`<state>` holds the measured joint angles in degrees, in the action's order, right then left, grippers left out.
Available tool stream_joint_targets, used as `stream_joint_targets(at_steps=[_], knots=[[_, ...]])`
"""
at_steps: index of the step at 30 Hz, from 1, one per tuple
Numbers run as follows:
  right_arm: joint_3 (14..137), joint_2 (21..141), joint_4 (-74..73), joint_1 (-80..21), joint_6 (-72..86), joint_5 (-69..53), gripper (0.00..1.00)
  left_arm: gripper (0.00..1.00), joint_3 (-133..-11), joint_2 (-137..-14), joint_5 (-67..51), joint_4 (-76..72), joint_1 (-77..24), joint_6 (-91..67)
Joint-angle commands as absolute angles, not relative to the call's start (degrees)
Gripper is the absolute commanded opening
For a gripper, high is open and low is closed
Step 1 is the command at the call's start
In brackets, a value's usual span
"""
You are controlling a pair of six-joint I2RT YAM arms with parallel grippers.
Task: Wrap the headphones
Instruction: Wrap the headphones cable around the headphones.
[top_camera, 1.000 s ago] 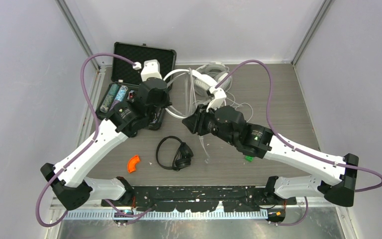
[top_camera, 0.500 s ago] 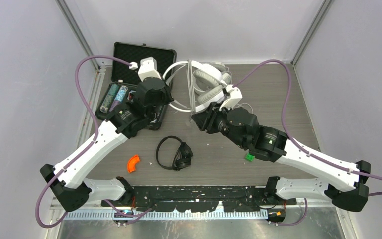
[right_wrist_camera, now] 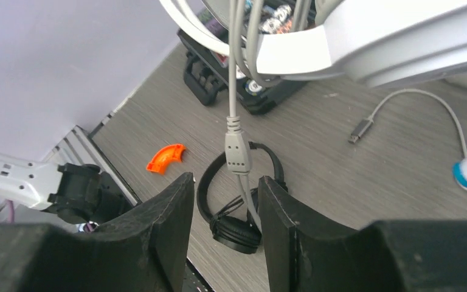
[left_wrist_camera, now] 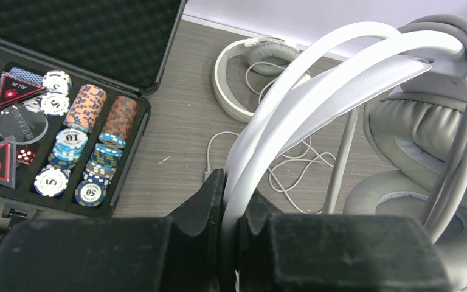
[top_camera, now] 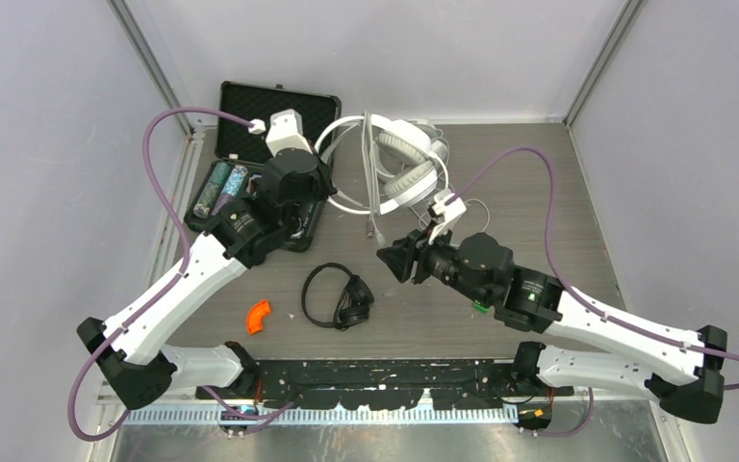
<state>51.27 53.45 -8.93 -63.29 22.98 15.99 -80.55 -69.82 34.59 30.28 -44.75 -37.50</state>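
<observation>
Your left hand point(left_wrist_camera: 231, 201) stays clamped, almost fully closed, on the white plastic headband of the bulky white padded over-ear headphones point(top_camera: 406, 166). It holds them raised off the grey wood-grain desk point(top_camera: 539, 183), just beside the open black foam-lined case of poker chips point(top_camera: 279, 111).

Note the change at your right hand point(right_wrist_camera: 225, 207). It has drawn back from the headset, away from the case and toward the near edge of the desk, and its jaws have widened. They now stand apart with nothing gripped. The pale cord with its inline control block point(right_wrist_camera: 236, 152) hangs loose between the fingers and, as far as the wrist view shows, touches neither.

Several turns of cord already lie across the headband. Judge this as one winding pass finished and the cord let go; the hanging tail remains to be wound.

The slim black on-ear headphones point(top_camera: 337, 296) lie near the case's front corner. A second white pair point(left_wrist_camera: 243, 67) lies on the desk beside the case, farther back.
</observation>
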Motion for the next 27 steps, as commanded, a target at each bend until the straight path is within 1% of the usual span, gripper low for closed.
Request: stream_joint_targets(at_steps=[1,6,11,14,18,21,24,27], knots=[[49.3,48.0,-0.4,-63.6,21.3,12.8,0.48,0.00,-85.2,-67.7,35.4,24.4,-44.6,-41.5],[45.4,45.6,-1.7,-63.6,33.9,8.7,0.46,0.00,-86.3,-67.9,35.3,24.4,-44.6,-41.2],[36.4,43.3,3.4,-63.6,48.5,8.9,0.44,0.00,-86.4,-67.9,35.0,23.0,-44.5,-40.6],[34.2,43.3,1.5,-63.6,57.3,11.3,0.44,0.00,-86.5,-67.9,34.5,22.4,-44.6,-40.5],[32.5,43.3,0.4,-63.6,69.0,15.8,0.51,0.00,-86.3,-67.6,33.6,21.4,-44.6,-40.1],[30.2,42.6,0.5,-63.5,83.0,18.8,0.55,0.00,-85.9,-67.2,32.9,20.3,-44.6,-39.7],[27.6,41.8,-1.1,-63.5,97.5,20.4,0.57,0.00,-85.2,-66.5,31.4,18.6,-44.5,-39.3],[28.3,40.3,-6.6,-63.5,104.5,22.3,0.58,0.00,-83.9,-65.6,29.1,15.9,-44.6,-38.4]])
